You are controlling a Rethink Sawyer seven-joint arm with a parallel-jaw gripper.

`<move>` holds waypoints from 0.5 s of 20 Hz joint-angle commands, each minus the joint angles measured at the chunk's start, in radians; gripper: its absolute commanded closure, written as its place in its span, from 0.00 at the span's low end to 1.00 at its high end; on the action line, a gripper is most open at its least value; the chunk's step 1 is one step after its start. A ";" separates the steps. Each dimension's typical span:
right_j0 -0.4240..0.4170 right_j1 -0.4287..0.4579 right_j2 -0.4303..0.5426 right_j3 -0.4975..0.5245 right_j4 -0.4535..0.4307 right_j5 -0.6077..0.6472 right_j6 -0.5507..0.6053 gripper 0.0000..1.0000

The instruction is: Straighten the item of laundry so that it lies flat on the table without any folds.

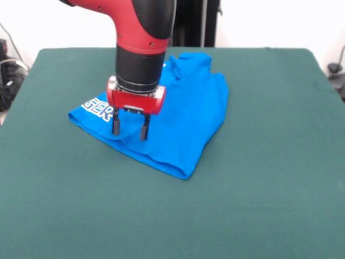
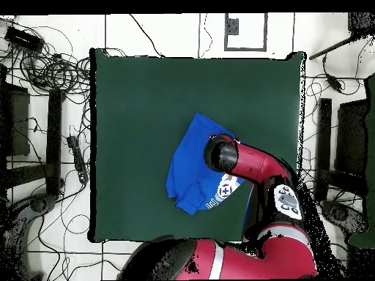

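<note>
Hovering: my end effector [image 1: 130, 128], fingers apart, nothing held, tips just above shirt.
Laundry: blue T-shirt [image 1: 178, 116] folded over, bunched, mid table [image 1: 259, 205].
Progress: not flat yet; unfolding w/ spreading left.

Matt felt table [image 1: 259, 205] – smooth cloth shirt [image 1: 183, 118] – glossy arm [image 1: 145, 21].

The bright blue T-shirt [image 1: 178, 116] lies folded over, white lettering showing, on the green table [image 1: 259, 189].

glossy red arm [image 1: 145, 21], black wrist collar, red flange, two slim black fingers [image 1: 115, 122]
</note>
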 commanded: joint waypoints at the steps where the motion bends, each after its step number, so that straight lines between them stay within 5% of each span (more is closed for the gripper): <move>1: -0.002 0.024 0.075 -0.011 0.028 0.051 0.154 0.00; 10: -0.002 0.027 0.076 -0.010 0.030 0.045 0.159 0.00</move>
